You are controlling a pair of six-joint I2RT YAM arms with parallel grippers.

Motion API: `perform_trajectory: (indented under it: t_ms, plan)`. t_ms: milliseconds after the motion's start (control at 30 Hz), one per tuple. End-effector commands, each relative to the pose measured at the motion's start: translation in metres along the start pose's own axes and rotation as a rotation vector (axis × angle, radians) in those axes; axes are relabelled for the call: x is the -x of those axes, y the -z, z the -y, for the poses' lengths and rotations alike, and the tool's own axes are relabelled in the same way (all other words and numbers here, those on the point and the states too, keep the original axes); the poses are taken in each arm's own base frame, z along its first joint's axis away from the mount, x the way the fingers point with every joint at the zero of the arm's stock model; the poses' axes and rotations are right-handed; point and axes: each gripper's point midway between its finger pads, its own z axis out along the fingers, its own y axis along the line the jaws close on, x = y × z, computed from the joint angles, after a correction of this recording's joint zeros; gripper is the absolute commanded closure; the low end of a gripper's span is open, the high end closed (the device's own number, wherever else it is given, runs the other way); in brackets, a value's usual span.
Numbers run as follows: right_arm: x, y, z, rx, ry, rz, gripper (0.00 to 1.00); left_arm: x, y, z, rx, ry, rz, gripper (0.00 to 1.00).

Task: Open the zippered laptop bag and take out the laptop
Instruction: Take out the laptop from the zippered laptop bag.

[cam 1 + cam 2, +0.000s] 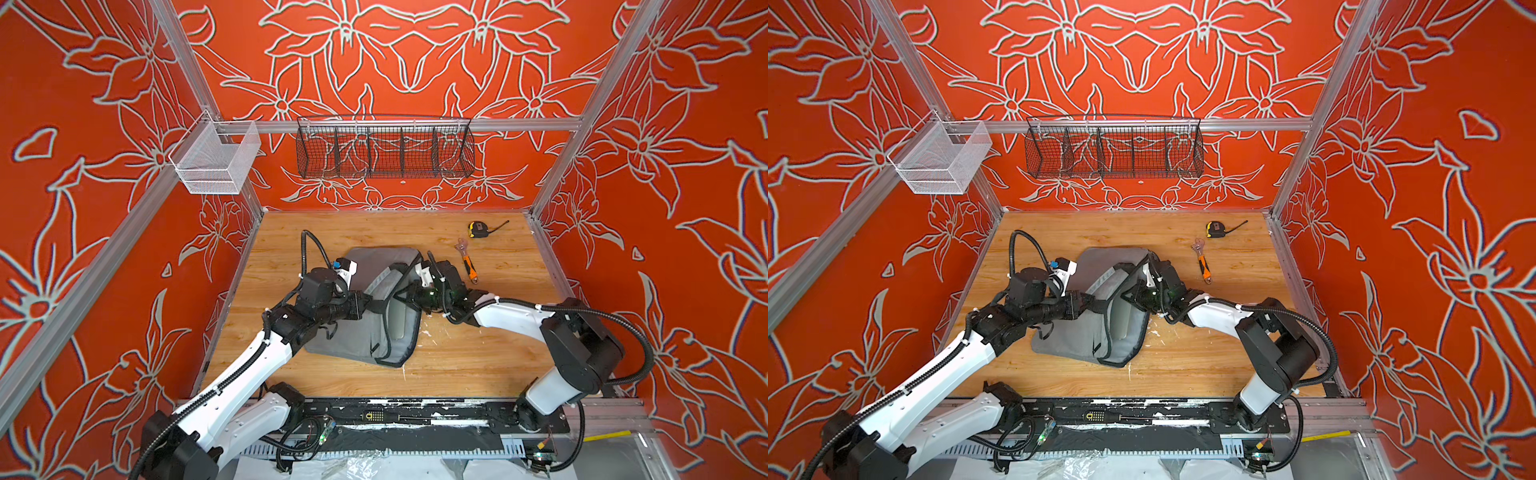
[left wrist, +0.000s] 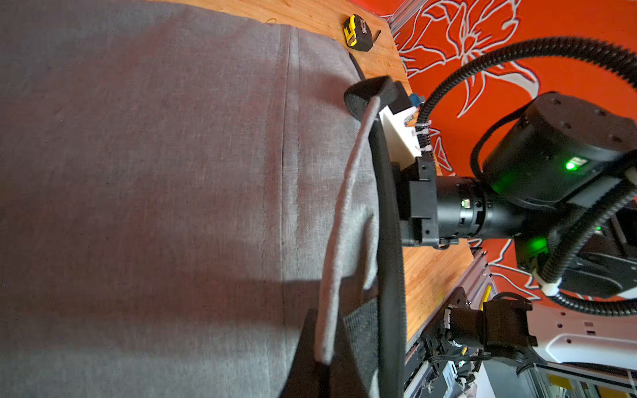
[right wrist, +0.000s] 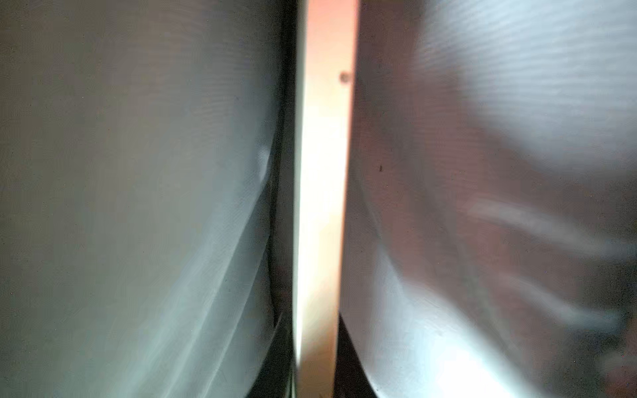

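While its upper layer stands lifted like a tent, the grey zippered laptop bag (image 1: 349, 340) lies in the middle of the desk (image 1: 457, 365), mouth gaping toward the right arm (image 1: 505, 312). A strip of the silver laptop (image 1: 400, 320) shows inside. The left claw (image 1: 365, 306) is clamped shut on the raised layer beside a black strap (image 2: 391, 258). The right claw (image 1: 409, 297) reaches into the mouth, fingertips hidden, so its width cannot be told. Farther back lie a wrench (image 1: 468, 264) and a tape measure (image 1: 478, 229).

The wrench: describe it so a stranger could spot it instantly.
On the wooden table, look right of the grey laptop bag, toward the back. Of the two tools there, the wrench is the long one with an orange handle, not the yellow tape measure.
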Motion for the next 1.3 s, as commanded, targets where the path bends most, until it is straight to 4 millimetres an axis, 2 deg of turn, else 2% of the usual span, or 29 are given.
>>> perform_trajectory:
  t_ms: [0,100,200,300,433,567,800,1033,1133,1267]
  plan:
    - [0.001,-0.009,0.005,-0.008,0.029,0.001,1.00,0.005,-0.006,-0.004,0.007,0.032,0.011,0.97]
    - [0.001,-0.018,0.005,0.013,0.003,0.004,1.00,0.001,-0.012,-0.005,0.013,0.064,-0.038,0.70]
    - [0.002,-0.018,0.009,-0.008,0.005,0.008,1.00,-0.006,-0.013,-0.001,0.024,0.050,-0.091,0.51]
    - [0.003,-0.014,0.009,-0.036,0.027,0.003,1.00,-0.016,-0.015,0.007,0.024,-0.027,-0.129,0.41]
    - [0.005,-0.013,0.006,-0.051,0.046,0.000,1.00,-0.032,-0.026,0.020,0.037,-0.120,-0.172,0.37]
    - [0.006,-0.014,0.003,-0.051,0.050,-0.004,1.00,-0.044,-0.043,0.026,0.075,-0.157,-0.218,0.41]
    - [0.004,-0.018,0.004,-0.056,0.039,-0.016,1.00,-0.044,-0.059,0.037,0.080,-0.200,-0.242,0.41]
    - [0.004,-0.020,0.004,-0.055,0.031,-0.024,1.00,-0.048,-0.075,0.026,0.155,-0.196,-0.248,0.43]
    - [0.002,-0.019,0.005,-0.072,0.038,-0.037,1.00,-0.047,-0.082,0.021,0.179,-0.199,-0.243,0.53]
    - [0.001,-0.013,0.010,-0.111,0.060,-0.033,1.00,-0.042,-0.082,0.017,0.197,-0.199,-0.208,0.78]
